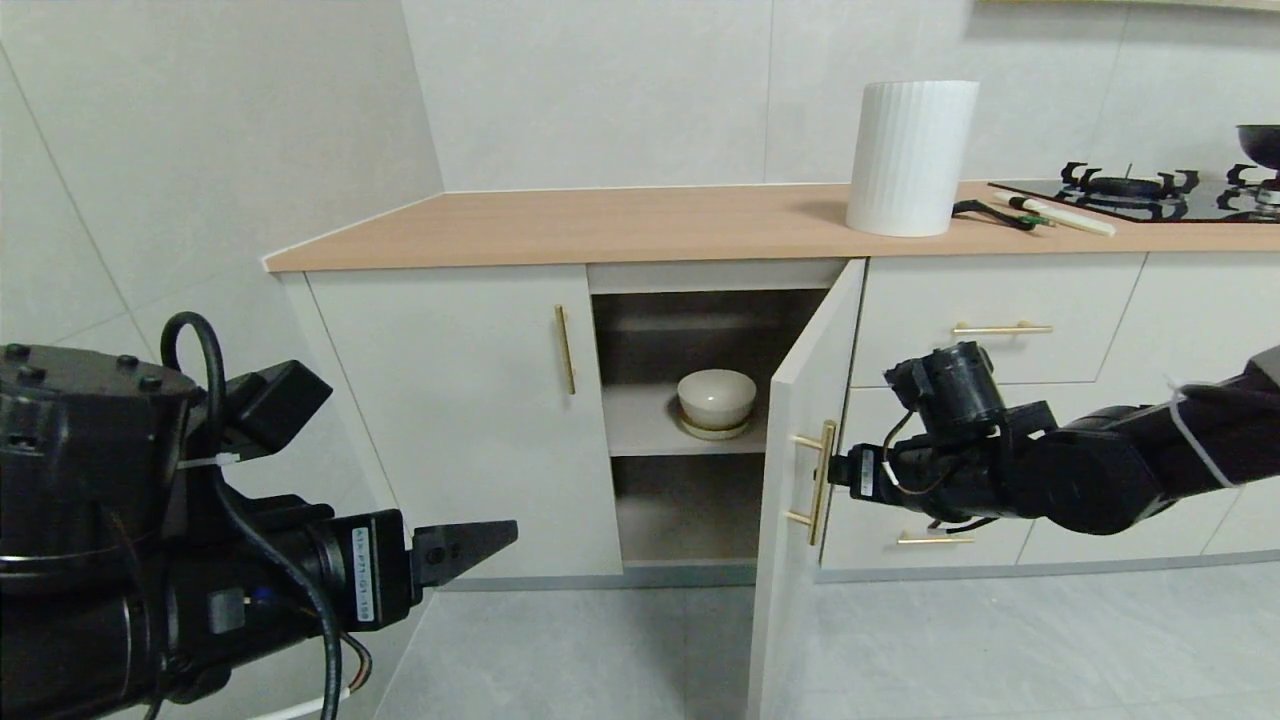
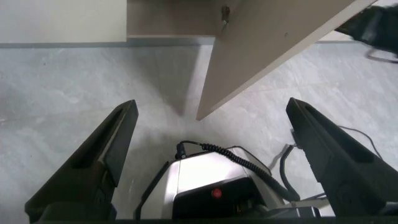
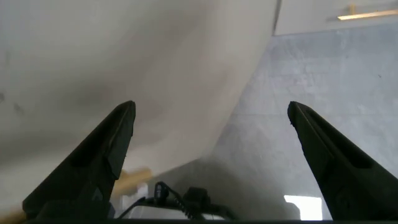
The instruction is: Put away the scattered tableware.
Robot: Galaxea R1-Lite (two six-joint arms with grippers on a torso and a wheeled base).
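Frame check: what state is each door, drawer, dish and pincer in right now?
Right cabinet door: open.
Left cabinet door: shut.
Drawers: shut.
Bowl: upright on a saucer, on the middle shelf.
White canister: upright on the countertop.
Left pincer: open, empty.
Right pincer: open, by the open door's handle.

head: forward-down, mid-range | wrists: close, floorward — all share door (image 1: 800, 500)
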